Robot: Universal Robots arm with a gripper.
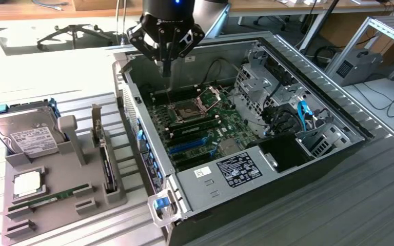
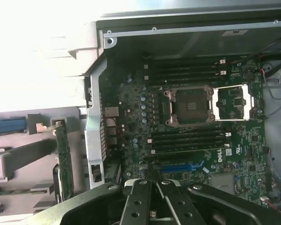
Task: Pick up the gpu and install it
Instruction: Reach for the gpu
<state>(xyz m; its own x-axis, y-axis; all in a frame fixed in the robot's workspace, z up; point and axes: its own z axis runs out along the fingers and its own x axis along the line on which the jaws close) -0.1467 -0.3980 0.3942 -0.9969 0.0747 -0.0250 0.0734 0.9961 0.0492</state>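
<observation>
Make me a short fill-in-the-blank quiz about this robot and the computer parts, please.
1. The pincer hangs above the open computer case with its jaws ____.
2. The gpu stands ____ in the grey rack, outside the case.
3. The hard drive carries a ____ label.
Missing words: shut; upright; white.

One computer case (image 1: 211,197), one motherboard (image 1: 204,128). One tray (image 1: 53,220) carries one gpu (image 1: 106,166), one hard drive (image 1: 26,134), one RAM stick (image 1: 43,200).
</observation>
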